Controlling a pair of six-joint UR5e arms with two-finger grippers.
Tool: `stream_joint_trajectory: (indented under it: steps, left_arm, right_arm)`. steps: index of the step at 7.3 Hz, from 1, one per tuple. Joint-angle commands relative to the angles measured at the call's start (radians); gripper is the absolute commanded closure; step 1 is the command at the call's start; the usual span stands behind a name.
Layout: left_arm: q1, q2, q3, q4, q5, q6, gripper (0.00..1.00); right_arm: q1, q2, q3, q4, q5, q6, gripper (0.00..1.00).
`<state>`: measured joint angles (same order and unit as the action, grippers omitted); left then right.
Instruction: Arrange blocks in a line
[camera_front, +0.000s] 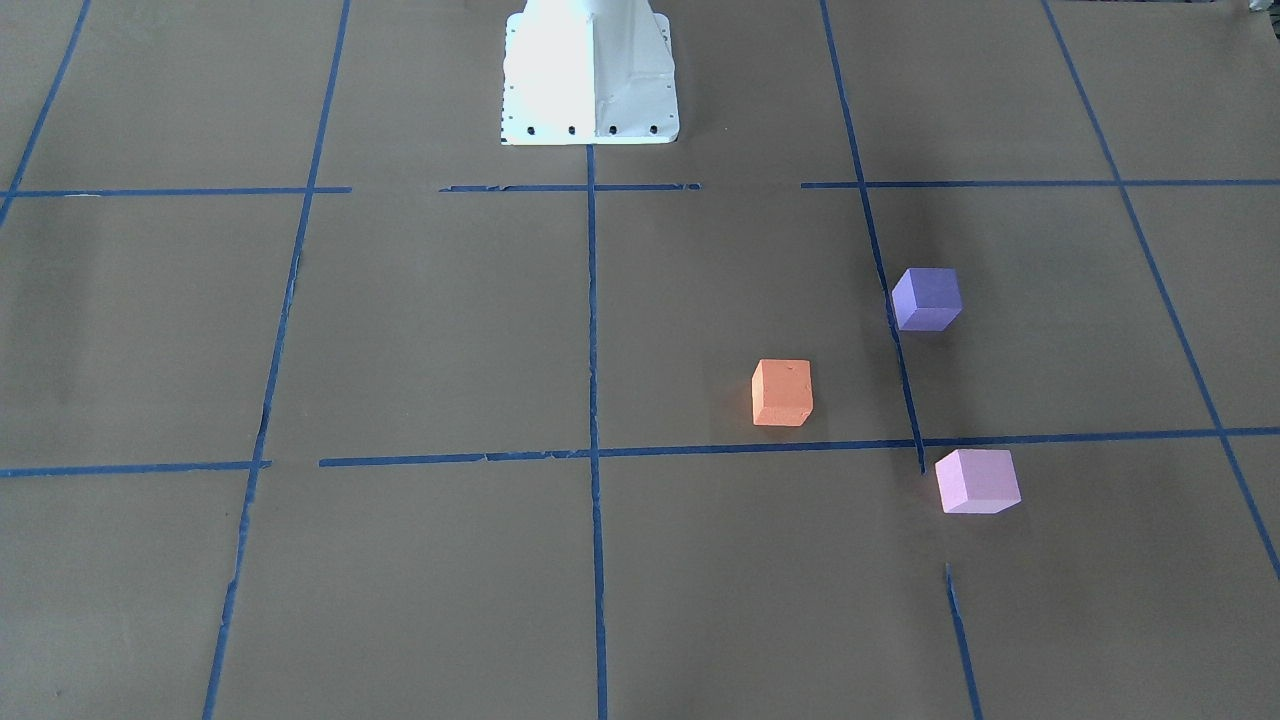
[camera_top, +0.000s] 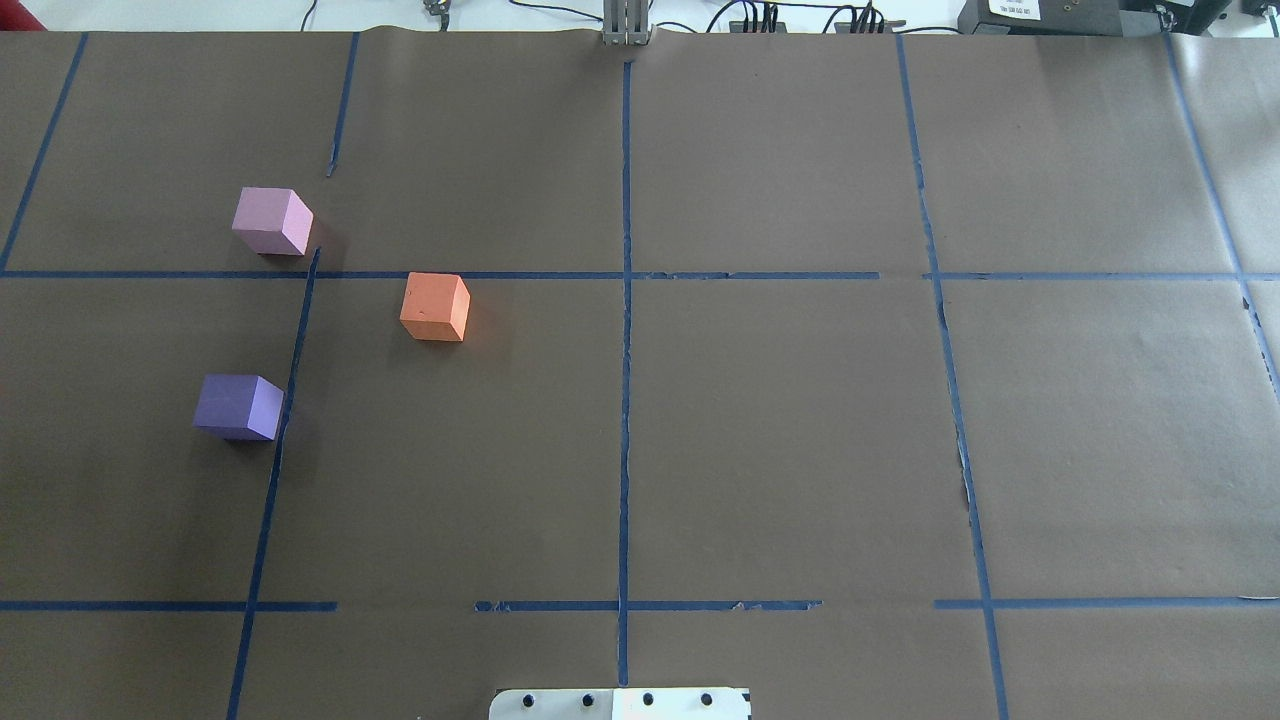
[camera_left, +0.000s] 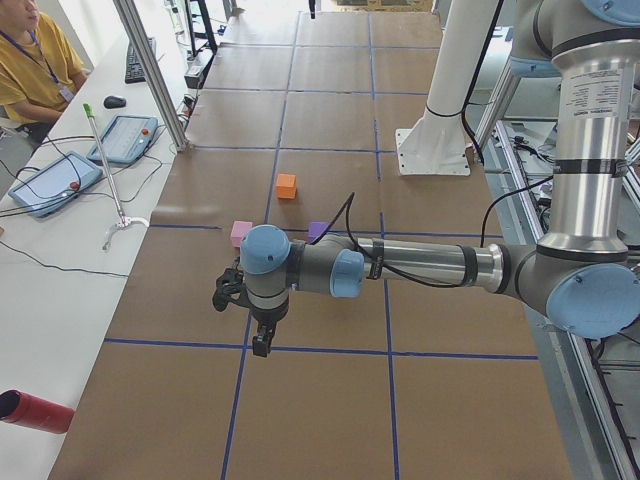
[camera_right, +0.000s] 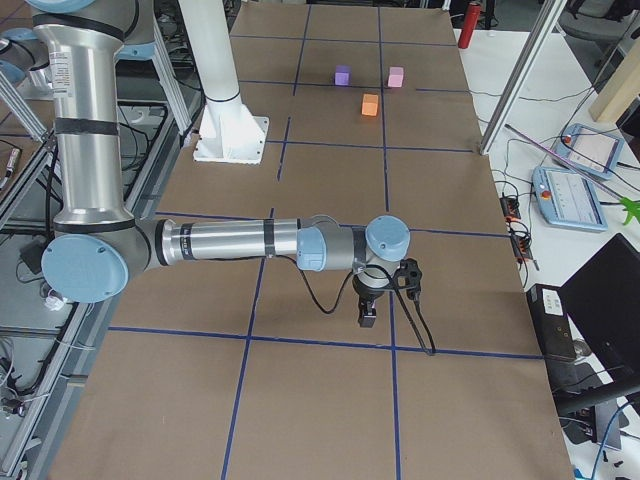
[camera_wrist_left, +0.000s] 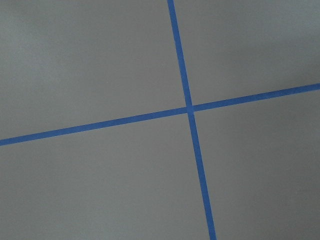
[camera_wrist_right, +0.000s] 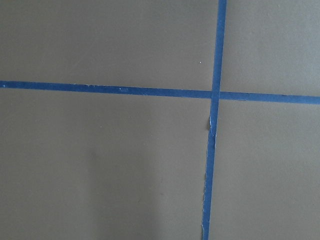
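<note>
Three cubes sit apart on the brown paper on my left half of the table. The orange block (camera_top: 435, 307) is nearest the centre line. The dark purple block (camera_top: 239, 407) lies nearer my base, and the pale pink block (camera_top: 272, 221) lies farther out. They form a triangle, not touching. The left gripper (camera_left: 260, 343) hangs over the table's left end, away from the blocks. The right gripper (camera_right: 367, 316) hangs over the right end. Both show only in side views; I cannot tell whether they are open. The wrist views show only paper and tape.
Blue tape lines grid the paper (camera_top: 625, 400). The white robot base (camera_front: 588, 75) stands at the table's near edge. An operator (camera_left: 30, 60), teach pendants (camera_left: 50, 185) and a red cylinder (camera_left: 35, 412) are on the side bench. A metal post (camera_right: 510, 90) stands by the far edge.
</note>
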<state>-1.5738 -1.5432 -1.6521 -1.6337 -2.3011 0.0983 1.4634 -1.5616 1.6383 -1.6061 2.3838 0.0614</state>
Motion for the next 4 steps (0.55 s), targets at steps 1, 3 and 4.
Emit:
stream_joint_trajectory:
  steps: [1,3,4]
  left_arm:
    - [0.002,0.000,0.000,0.000,0.000,0.000,0.00]
    - [0.003,-0.027,-0.003,-0.036,-0.003,0.000,0.00]
    - [0.009,-0.034,-0.002,-0.139,-0.039,0.000,0.00]
  right_arm:
    - [0.000,0.000,0.000,0.000,0.000,0.000,0.00]
    - [0.000,0.000,0.000,0.000,0.000,0.000,0.00]
    - [0.000,0.000,0.000,0.000,0.000,0.000,0.00]
